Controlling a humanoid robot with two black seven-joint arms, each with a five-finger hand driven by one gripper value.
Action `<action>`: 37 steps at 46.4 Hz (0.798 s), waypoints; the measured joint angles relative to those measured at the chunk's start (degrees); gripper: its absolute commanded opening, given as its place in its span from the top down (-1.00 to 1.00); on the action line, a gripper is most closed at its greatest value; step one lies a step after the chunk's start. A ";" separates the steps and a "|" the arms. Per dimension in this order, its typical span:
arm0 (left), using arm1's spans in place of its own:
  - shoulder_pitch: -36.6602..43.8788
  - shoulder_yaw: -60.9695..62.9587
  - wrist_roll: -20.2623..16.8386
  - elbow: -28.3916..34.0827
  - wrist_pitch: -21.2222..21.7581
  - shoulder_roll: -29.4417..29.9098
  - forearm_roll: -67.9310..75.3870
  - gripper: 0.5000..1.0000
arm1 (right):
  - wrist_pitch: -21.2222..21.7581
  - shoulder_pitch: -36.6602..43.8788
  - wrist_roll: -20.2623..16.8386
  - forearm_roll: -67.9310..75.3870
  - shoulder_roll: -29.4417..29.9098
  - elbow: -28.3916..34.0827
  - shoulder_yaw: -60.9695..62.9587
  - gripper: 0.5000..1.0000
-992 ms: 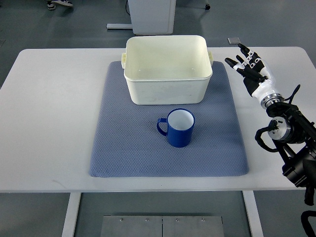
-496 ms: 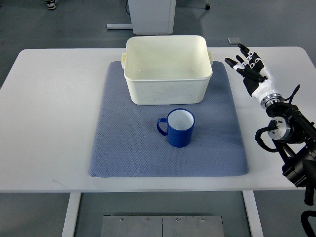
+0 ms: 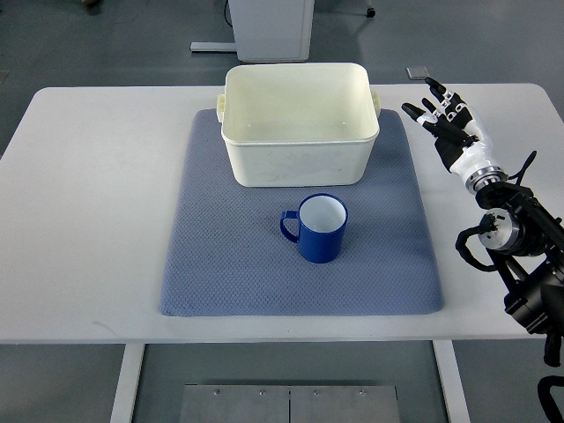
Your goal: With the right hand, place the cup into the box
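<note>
Top view: blue cup (image 3: 321, 228) sits upright mid-mat on the blue mat (image 3: 211, 264), just in front of the cream box (image 3: 300, 159) at the mat's far edge, while the right hand (image 3: 448, 124) hangs empty with fingers spread near the tabletop's (image 3: 88, 220) far right corner.
</note>
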 measured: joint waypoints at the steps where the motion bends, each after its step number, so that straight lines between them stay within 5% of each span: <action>1: 0.02 0.00 0.00 0.00 0.00 0.00 0.00 -1.00 | 0.00 0.00 0.00 0.00 0.00 0.00 0.00 -1.00; 37: 0.05 -0.02 0.00 0.00 0.00 0.00 0.00 -1.00 | 0.00 0.36 0.78 0.00 -0.28 -1.32 0.09 -1.00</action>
